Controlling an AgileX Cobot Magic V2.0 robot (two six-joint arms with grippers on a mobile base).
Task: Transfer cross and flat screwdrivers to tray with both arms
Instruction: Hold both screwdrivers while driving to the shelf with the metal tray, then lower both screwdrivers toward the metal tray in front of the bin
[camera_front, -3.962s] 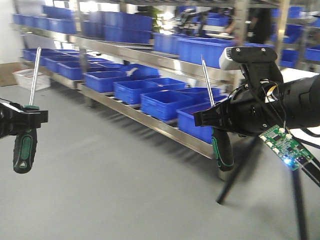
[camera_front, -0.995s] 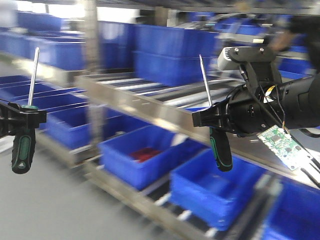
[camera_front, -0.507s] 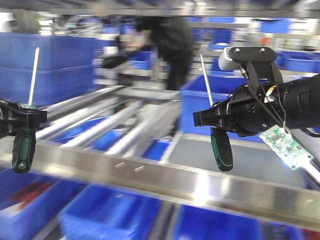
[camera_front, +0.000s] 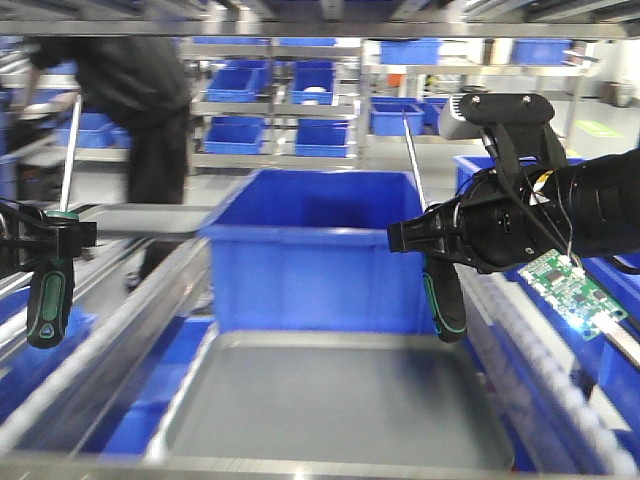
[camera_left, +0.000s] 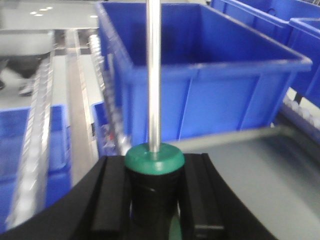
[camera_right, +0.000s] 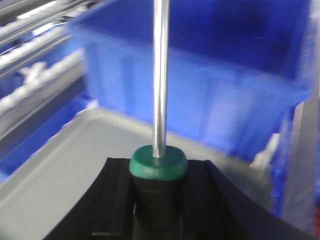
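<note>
Both screwdrivers hang upright in the air, shafts pointing up. My left gripper (camera_front: 50, 240) is shut on the black-and-green handle of the left screwdriver (camera_front: 48, 300) at the left edge. My right gripper (camera_front: 425, 240) is shut on the right screwdriver (camera_front: 445, 300), above the tray's far right part. The grey tray (camera_front: 330, 400) lies low in the middle. In the left wrist view my gripper (camera_left: 154, 192) clamps the handle below its green collar (camera_left: 154, 157), with the tray (camera_left: 260, 170) to the right. In the right wrist view my gripper (camera_right: 158, 195) holds the other handle over the tray (camera_right: 65, 170).
A deep blue bin (camera_front: 310, 260) stands right behind the tray. Metal rails (camera_front: 110, 330) run along the left, and more blue bins (camera_front: 600, 290) sit to the right. A person in dark clothes (camera_front: 140, 100) stands at the back left by shelving with blue bins.
The whole background has swept past: floor and shelf racks gave way to the grey tray and blue bin in front. Both grippers keep the same hold on the upright screwdrivers.
</note>
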